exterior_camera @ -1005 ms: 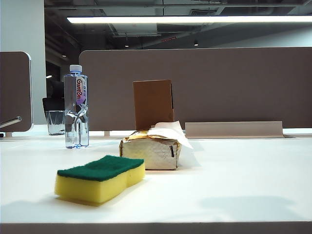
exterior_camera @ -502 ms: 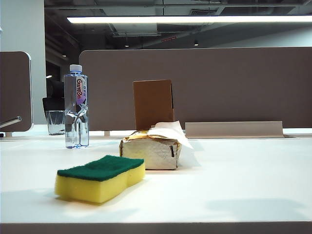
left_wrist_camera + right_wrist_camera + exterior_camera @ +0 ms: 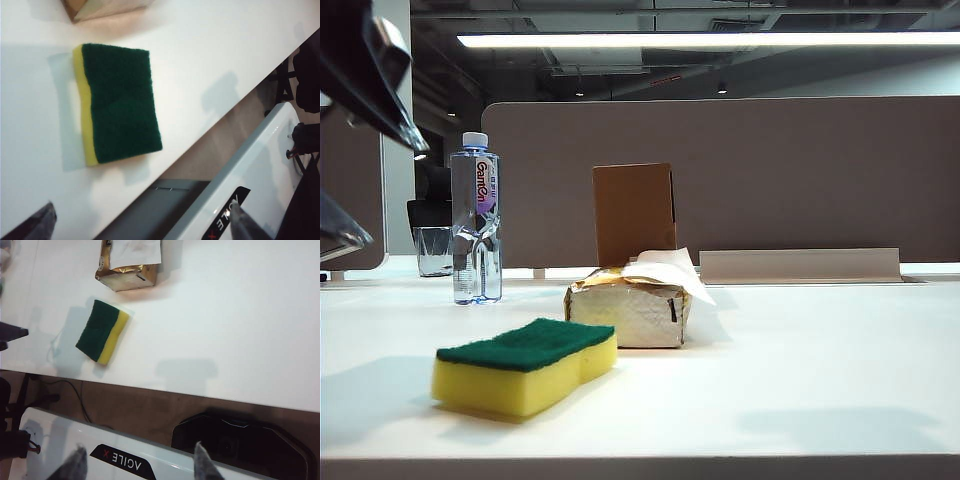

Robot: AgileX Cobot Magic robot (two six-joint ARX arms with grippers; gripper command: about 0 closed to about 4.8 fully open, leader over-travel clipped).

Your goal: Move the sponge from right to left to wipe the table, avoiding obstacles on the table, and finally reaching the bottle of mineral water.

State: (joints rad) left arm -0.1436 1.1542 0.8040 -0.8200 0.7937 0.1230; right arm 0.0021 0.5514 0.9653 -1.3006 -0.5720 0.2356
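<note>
Nearest us, the sponge (image 3: 527, 364) lies green side up by the table's (image 3: 800, 380) front edge, with bare white table open to its right. Behind it sits the tissue pack (image 3: 630, 308), then the box (image 3: 635, 212). Farther left stands the bottle (image 3: 476, 218), labelled "Ganten". Our left gripper (image 3: 140, 226) hangs in the air left of the sponge, fingers wide. Our right gripper (image 3: 135, 462), partly spread and empty, shows only in its wrist view, which reads "AGILE X".
</note>
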